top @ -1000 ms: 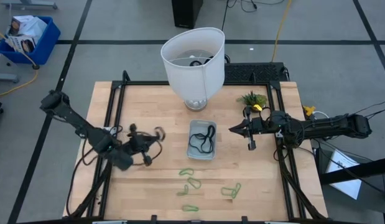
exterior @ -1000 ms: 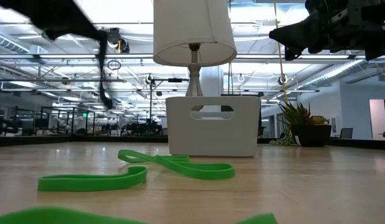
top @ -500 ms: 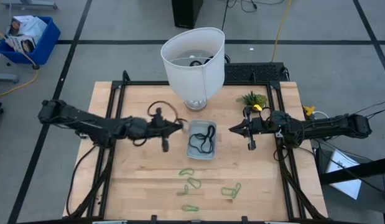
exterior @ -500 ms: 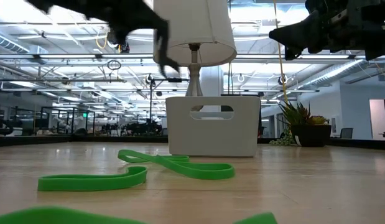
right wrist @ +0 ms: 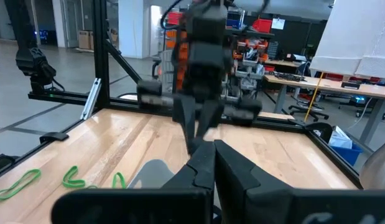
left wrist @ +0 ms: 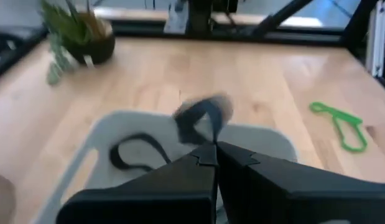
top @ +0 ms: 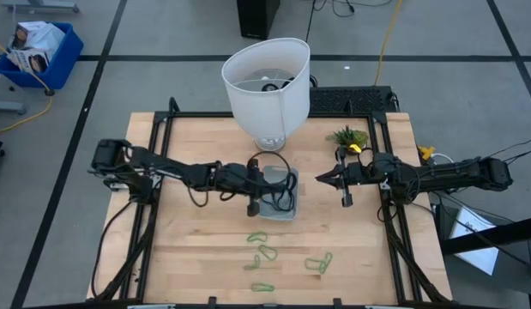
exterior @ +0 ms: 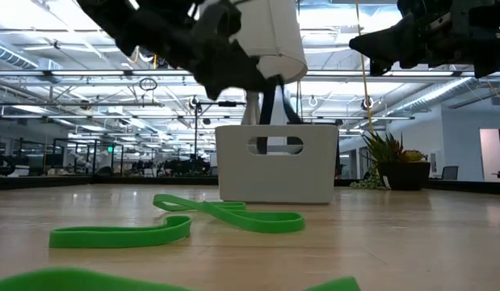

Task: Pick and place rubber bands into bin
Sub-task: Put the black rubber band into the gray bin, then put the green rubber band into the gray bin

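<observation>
Black rubber band (left wrist: 201, 118) dangles from my closed left hand (top: 253, 182), directly over the bin (top: 291, 214). My right hand (top: 320, 179) waits nearby, fingers pinched together.

Black rubber bands (top: 285, 190) lie in the light-grey bin (top: 292, 214); light-green rubber bands (top: 263, 252) lie scattered on the wood just beside it

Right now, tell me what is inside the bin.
The bin holds black bands. The left end effector hangs over its near-left side, shut on another black band, and covers part of the floor, so the exact count is hidden. No green bands show inside.
</observation>
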{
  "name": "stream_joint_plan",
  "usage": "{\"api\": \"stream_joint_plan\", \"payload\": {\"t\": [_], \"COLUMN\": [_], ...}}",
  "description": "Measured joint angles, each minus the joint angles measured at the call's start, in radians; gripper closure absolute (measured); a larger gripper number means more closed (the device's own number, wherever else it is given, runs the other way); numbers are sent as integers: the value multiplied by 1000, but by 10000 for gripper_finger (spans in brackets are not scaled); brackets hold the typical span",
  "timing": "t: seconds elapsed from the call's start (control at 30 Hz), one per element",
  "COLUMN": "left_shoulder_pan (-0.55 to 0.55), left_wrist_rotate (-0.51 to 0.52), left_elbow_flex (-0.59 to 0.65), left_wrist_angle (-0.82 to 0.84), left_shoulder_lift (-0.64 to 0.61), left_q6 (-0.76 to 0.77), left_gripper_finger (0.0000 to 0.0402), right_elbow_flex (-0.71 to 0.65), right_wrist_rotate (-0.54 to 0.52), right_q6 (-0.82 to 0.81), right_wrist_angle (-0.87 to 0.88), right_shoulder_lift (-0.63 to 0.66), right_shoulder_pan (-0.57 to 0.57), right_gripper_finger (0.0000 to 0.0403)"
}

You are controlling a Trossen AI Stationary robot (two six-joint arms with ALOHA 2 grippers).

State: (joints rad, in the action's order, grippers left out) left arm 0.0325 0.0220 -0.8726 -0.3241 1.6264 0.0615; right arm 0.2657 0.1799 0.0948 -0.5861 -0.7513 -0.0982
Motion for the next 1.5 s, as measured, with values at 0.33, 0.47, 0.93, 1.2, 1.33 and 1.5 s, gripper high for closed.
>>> {"api": "stream_joint_plan", "payload": {"t": [0.33, 0.47, 0.93, 1.2, 1.33, 1.5], "left_shoulder_pan": [-26, -17, 20, 220, 335, 364], "left_wrist_rotate": [0, 1, 13, 399, 537, 393], "left_elbow_flex": [0, 0, 0, 0, 5, 142], "left_wrist_angle": [4, -6, 64, 401, 484, 238], "left_shoulder_lift": [83, 83, -21, -341, -458, -570], "left_q6": [50, 44, 22, -87, -121, -199], "left_gripper_finger": [385, 349, 166, 257, 363, 386], "right_elbow_flex": [0, 0, 0, 0, 0, 0], "right_wrist_rotate": [0, 0, 0, 1, 1, 4], "right_q6": [4, 4, -2, 22, 23, 23], "right_wrist_angle": [0, 0, 1, 5, 8, 8], "right_shoulder_lift": [0, 0, 0, 0, 0, 0], "right_shoulder_pan": [0, 0, 0, 0, 0, 1], "right_gripper_finger": [403, 403, 403, 403, 403, 403]}}
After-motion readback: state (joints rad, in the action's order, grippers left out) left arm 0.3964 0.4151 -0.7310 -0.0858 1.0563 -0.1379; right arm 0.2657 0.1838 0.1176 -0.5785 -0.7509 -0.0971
